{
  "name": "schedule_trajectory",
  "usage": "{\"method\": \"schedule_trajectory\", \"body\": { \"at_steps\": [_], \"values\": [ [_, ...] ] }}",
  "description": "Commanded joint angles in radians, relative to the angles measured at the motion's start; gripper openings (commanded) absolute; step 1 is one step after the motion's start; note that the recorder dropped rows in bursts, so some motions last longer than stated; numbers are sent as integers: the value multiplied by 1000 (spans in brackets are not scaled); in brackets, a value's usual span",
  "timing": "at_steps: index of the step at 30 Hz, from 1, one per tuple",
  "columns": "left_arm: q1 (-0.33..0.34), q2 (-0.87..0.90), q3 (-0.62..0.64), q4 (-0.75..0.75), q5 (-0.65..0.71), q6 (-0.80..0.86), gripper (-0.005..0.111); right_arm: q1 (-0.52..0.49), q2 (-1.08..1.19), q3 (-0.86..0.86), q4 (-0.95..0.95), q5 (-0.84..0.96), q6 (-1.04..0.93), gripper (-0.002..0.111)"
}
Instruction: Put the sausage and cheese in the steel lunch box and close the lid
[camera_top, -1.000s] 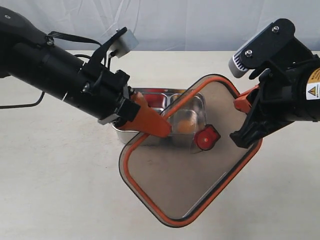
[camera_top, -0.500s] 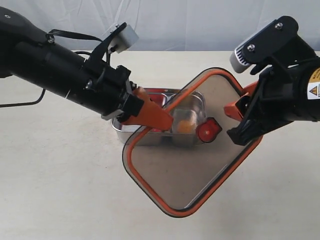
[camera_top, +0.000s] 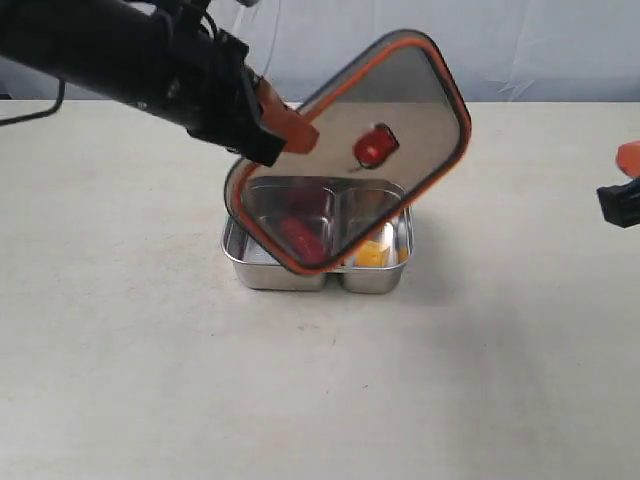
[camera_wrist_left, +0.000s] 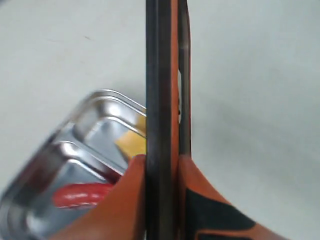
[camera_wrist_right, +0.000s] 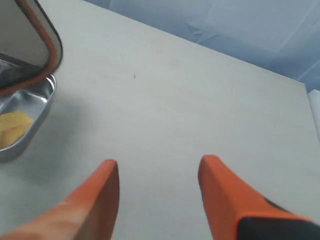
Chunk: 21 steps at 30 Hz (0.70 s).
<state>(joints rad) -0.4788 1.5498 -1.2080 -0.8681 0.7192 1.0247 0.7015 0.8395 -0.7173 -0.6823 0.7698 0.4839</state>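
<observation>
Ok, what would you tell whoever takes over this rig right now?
Left gripper: shut on the edge of the lid, holding it tilted above the box.
Right gripper: open, empty, off to the side.
Sausage lies in the larger compartment, cheese in the smaller.
Done: both foods are in.
Left: level the lid, seat it on the box, release.

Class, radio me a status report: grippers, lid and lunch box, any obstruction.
Left gripper shut on lid, tilted above steel lunch box. Right gripper open, empty, off to the side. Sausage and cheese inside, separate compartments. Nothing blocking the box.
</observation>
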Motion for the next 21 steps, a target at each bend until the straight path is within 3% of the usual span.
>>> {"method": "schedule_trajectory", "body": {
  "at_steps": [1,5,8,12,16,21],
  "values": [
    [-2,-36,-38,242,-112,4,0,-4,-37,3,-29,30,23,50],
    [-34,-36,-38,488,-137,7,0,-4,-39,3,-30,30,23,50],
    [-107,-36,-26,697,-179,7,0,-4,-39,3,-30,30,23,50],
    [-205,-36,8,868,-313,5,0,-4,-39,3,-34,37,23,50],
    [-259,-29,62,993,-386,5,0,-4,-39,5,-44,42,23,50],
    [-264,17,125,1044,-413,-1,0,-4,-39,5,-48,49,23,50]
  ]
}}
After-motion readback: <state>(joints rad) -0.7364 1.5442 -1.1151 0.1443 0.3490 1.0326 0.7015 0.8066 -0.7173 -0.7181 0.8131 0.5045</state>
